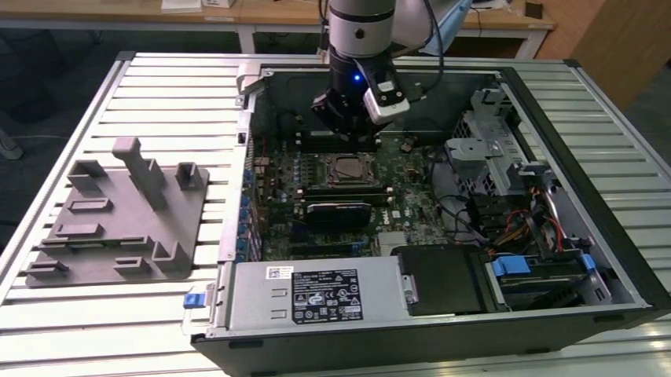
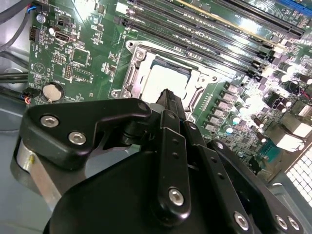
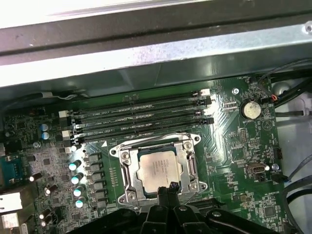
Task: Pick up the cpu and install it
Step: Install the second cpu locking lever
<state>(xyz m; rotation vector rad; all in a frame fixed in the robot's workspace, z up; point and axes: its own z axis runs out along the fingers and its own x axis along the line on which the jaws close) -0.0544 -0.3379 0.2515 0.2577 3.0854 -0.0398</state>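
Note:
The cpu point(image 3: 158, 168) is a pale silvery square. It lies flat inside the metal socket frame point(image 3: 124, 173) of the green motherboard point(image 3: 234, 146). In the exterior view the cpu point(image 1: 346, 167) sits mid-board inside the open computer case. My gripper point(image 1: 360, 141) hangs just above the board, over the socket's far edge. Its black fingertips point(image 3: 170, 187) meet at a narrow point beside the cpu's edge, shut with nothing between them. In the second wrist view the gripper point(image 2: 168, 96) partly covers the cpu point(image 2: 165, 78).
Several long memory slots point(image 3: 141, 117) run beside the socket. The case walls point(image 1: 587, 181) ring the board, with cables and a drive cage on the exterior view's right. A grey fixture tray point(image 1: 115, 220) with upright posts stands on the slatted table on the exterior view's left.

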